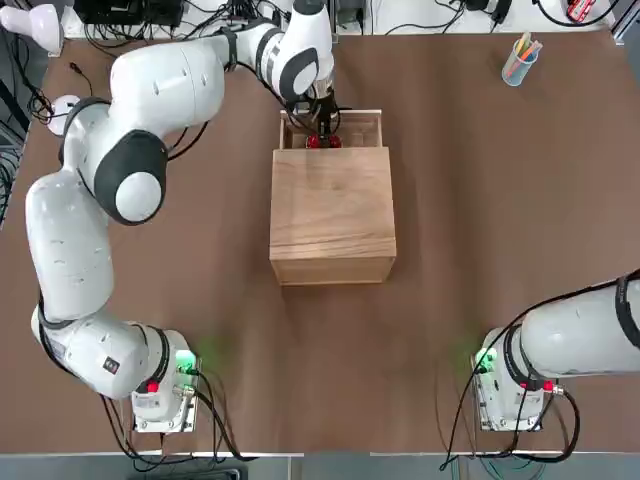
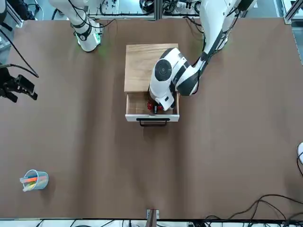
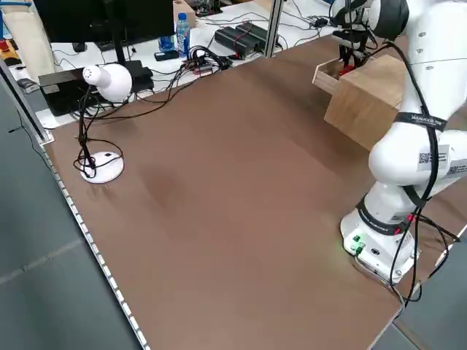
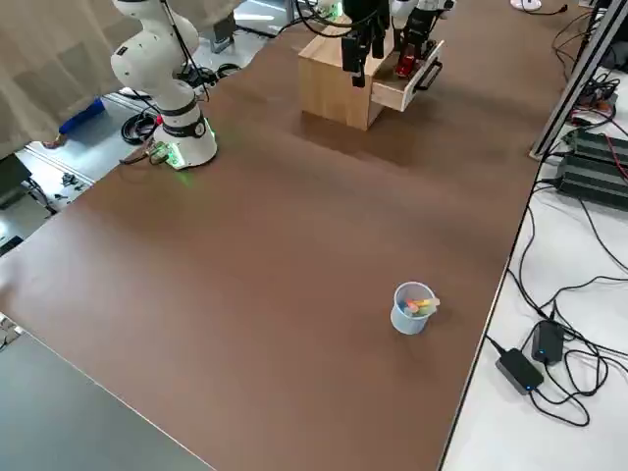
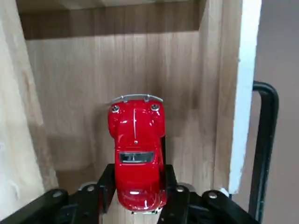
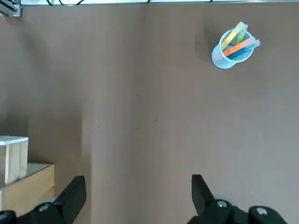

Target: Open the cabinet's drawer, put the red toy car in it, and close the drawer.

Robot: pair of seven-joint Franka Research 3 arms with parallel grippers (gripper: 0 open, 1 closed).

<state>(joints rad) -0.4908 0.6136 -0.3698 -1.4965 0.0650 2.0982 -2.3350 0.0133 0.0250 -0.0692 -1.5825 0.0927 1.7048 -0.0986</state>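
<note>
Nearest us in the left wrist view, the left gripper (image 5: 139, 177) grips the red toy car (image 5: 135, 133) by its sides, inside the drawer (image 5: 84, 93). From above, we see the drawer standing open from the cabinet (image 1: 333, 205). In the right wrist view, we see the right gripper (image 6: 139, 179) wide open, apart from the cabinet.

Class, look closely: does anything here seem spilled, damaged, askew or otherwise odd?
Nothing stands out: the drawer is open and looks straight, the red toy car appears undamaged between the left gripper's fingers, and the cup of markers stands upright.
</note>
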